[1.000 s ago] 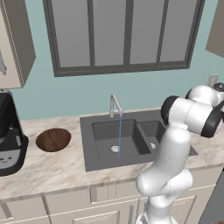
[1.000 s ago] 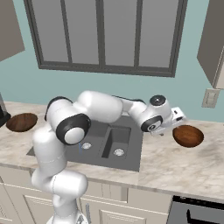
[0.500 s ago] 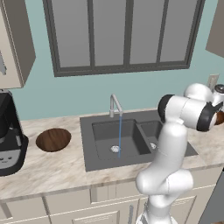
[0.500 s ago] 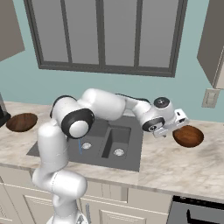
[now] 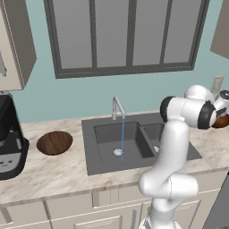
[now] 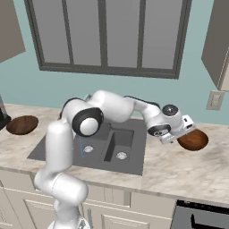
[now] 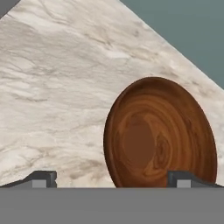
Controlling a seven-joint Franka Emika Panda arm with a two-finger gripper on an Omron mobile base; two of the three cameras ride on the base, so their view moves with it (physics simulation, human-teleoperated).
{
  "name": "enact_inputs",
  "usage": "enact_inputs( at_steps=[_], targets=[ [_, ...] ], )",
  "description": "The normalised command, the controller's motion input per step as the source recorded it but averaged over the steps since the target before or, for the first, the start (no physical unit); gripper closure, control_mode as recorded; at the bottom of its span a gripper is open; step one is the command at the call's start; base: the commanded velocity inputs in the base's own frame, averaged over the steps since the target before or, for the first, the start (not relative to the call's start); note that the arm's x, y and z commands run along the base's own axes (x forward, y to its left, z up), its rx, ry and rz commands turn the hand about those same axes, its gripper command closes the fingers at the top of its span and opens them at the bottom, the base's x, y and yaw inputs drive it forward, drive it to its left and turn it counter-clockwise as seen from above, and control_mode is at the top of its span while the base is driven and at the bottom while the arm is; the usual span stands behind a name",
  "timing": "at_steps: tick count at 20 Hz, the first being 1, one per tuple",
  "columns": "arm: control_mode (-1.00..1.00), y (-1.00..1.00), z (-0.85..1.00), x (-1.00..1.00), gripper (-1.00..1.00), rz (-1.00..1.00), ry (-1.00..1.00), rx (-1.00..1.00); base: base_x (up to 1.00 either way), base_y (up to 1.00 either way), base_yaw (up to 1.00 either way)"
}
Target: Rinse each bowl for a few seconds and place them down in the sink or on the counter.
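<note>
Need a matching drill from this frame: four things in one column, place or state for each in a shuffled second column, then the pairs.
Things:
1. reddish wood-grain bowl
2. darker brown wood-grain bowl
3. slim silver gooseneck faucet
4. two-finger gripper

Places or states:
A. running a thin stream into the left basin
B. on the counter left of the sink, near the black coffee machine
C. open, hovering at the bowl right of the sink
D. on the counter right of the sink

Pairs: 1-D, 2-B, 3-A, 4-C

- Hand view: bare counter (image 7: 57, 87) spans left and upper frame, unobstructed.
- Reddish bowl (image 7: 159, 135) occupies lower right, just ahead of the finger tips (image 7: 43, 178).
- Wall closes upper right.
</note>
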Motion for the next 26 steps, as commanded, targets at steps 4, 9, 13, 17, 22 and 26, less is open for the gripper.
enact_inputs(
  at_steps=[4, 9, 13, 17, 22, 26],
  targets=[
    [-1.00, -0.19, -0.22, 0.18, -1.00, 0.05, 0.03, 0.00, 0.00, 0.00, 0.00],
    [-1.00, -0.10, -0.19, 0.16, -1.00, 0.02, 0.05, 0.00, 0.00, 0.00, 0.00],
    [-1.00, -0.07, -0.18, 0.12, -1.00, 0.01, 0.05, 0.00, 0.00, 0.00, 0.00],
    [-1.00, -0.06, -0.20, 0.13, -1.00, 0.01, 0.04, 0.00, 0.00, 0.00, 0.00],
    [-1.00, -0.02, -0.21, 0.14, -1.00, 0.01, 0.03, 0.00, 0.00, 0.00, 0.00],
    [-1.00, -0.01, -0.23, 0.17, -1.00, 0.02, 0.02, 0.00, 0.00, 0.00, 0.00]
  ],
)
